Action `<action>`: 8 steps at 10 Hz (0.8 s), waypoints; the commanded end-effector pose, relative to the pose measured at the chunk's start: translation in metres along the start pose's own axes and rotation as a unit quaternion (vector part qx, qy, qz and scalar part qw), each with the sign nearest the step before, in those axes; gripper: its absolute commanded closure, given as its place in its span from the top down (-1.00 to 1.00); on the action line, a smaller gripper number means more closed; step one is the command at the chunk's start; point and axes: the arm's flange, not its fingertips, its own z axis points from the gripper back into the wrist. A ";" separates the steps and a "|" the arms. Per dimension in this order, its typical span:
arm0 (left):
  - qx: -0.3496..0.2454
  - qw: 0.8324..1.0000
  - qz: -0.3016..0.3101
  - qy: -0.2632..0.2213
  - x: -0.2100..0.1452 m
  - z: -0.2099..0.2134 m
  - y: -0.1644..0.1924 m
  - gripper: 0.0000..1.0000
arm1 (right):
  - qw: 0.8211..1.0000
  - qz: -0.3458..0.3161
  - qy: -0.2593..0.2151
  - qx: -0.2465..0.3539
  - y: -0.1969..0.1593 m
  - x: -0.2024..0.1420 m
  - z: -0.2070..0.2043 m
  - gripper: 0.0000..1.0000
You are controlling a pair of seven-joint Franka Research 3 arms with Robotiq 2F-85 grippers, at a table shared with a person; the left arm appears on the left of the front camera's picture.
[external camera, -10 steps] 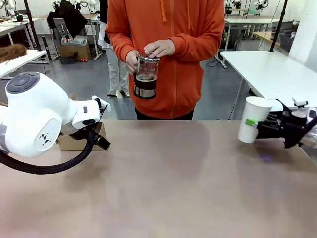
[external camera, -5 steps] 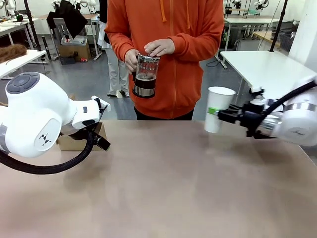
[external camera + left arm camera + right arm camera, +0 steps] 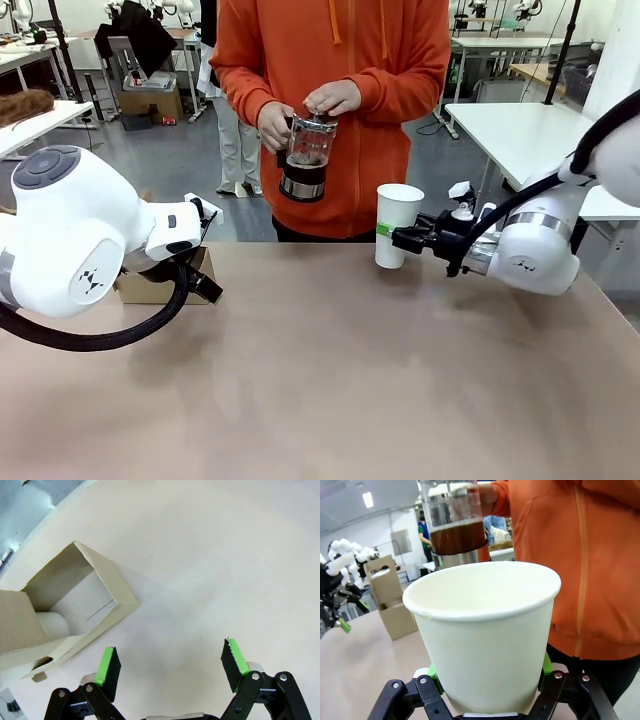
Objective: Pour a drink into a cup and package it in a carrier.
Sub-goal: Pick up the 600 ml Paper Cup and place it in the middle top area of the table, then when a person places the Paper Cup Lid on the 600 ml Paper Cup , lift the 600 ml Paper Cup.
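Well left of the cup (image 3: 397, 225), the left gripper (image 3: 170, 659) hangs released, its green pads spread wide over the bare matte table (image 3: 330, 390). It is just beside the carrier (image 3: 107, 575), a folded brown cardboard box whose square pocket gapes with thin raw edges. Between the carrier and the cup lies a broad stretch of smooth tan tabletop, open room for moving. Behind and left of the cup, past the far edge, a person in an orange zip hoodie holds a press pot (image 3: 303, 158) in both hands, one hand (image 3: 333, 97) on its lid. The drink (image 3: 300, 172), dark brown, sits low in the clear glass cylinder above a metal band. The cup, white paper, tapered and open-mouthed with a rolled rim, is upright near the far edge. The right gripper (image 3: 490, 675) reaches in from the cup's right and clenches it around the middle of its sides.
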 end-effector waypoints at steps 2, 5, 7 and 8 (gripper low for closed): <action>-0.001 1.000 0.000 0.000 0.000 0.000 0.000 1.00 | 1.000 0.022 -0.001 -0.021 -0.008 -0.002 -0.010 0.60; -0.001 1.000 0.000 0.000 0.000 0.000 0.000 1.00 | 1.000 0.004 0.002 -0.002 -0.006 -0.004 -0.004 0.60; -0.001 1.000 0.000 0.000 0.000 0.000 0.000 1.00 | 1.000 0.004 0.002 -0.002 -0.006 -0.004 -0.004 0.60; -0.001 1.000 0.000 0.000 0.000 0.000 0.000 1.00 | 1.000 0.004 0.002 -0.002 -0.006 -0.004 -0.004 0.60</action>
